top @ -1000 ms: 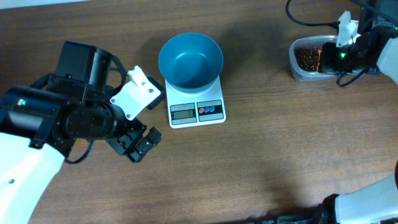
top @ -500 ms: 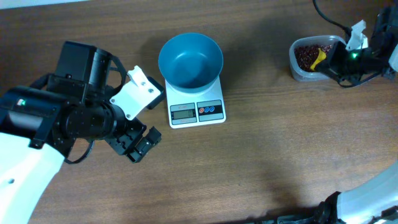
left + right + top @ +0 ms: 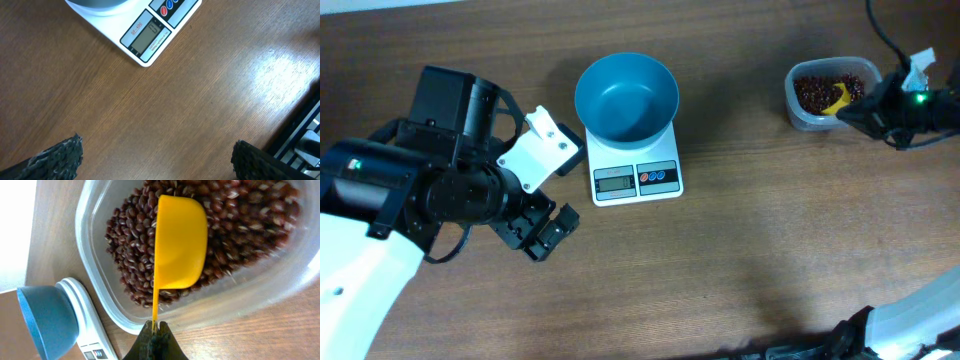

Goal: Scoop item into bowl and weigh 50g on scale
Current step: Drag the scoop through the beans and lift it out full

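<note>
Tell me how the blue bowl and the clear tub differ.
The bowl is round, blue and empty; the tub is clear, squarish and holds beans and a yellow scoop. The bowl sits on the scale; the tub sits on the table. Both are open on top.

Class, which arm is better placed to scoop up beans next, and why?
Right. The right gripper pinches the yellow scoop by its handle, cup over the beans in the tub. The left gripper is open, empty, near the scale.
</note>
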Motion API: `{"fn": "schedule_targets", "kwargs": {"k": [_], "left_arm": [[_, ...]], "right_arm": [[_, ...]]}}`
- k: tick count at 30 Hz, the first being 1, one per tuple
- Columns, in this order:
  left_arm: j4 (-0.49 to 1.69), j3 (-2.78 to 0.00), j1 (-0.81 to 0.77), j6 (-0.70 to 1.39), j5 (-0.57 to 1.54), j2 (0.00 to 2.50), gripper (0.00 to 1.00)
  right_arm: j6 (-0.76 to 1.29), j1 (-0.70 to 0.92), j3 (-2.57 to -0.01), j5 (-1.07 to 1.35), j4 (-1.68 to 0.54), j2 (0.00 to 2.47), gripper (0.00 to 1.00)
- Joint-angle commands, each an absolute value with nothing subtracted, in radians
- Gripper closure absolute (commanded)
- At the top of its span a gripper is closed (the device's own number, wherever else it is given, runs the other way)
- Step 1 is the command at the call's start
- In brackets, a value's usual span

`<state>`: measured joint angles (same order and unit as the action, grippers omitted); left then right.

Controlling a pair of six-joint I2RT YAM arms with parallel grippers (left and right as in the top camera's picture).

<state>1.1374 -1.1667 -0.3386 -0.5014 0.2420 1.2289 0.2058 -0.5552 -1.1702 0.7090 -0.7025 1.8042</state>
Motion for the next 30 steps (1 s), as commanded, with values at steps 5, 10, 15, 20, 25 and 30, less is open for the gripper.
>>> {"fn": "schedule_targets", "kwargs": {"k": [5,10,15,20,25,30], "left_arm": [[1.138,-1.164,-0.340,-0.514,0.239,1.231,0.01],[1.138,-1.164,-0.340,-0.514,0.239,1.231,0.01],[1.138,-1.164,-0.340,-0.514,0.239,1.231,0.01],[1.138,-1.164,-0.340,-0.514,0.239,1.231,0.01],[1.138,-1.164,-0.340,-0.514,0.239,1.231,0.01],[1.138,-1.164,-0.340,-0.514,0.239,1.231,0.01]], "right_arm": [[0.253,-0.575,-1.145,0.786,-0.692,1.887,0.96],[0.319,-0.570,-1.145,0.812,-0.606,1.888,0.96],[0.319,-0.582,-1.145,0.846,-0.625,1.888,0.96],[0.309,-0.609,-1.145,0.913,-0.624,1.888,0.96],[0.258,-0.662,-1.144,0.974,-0.624,1.888,0.96],[0.187,-0.677,-1.144,1.067,-0.624,1.888,0.96]]}}
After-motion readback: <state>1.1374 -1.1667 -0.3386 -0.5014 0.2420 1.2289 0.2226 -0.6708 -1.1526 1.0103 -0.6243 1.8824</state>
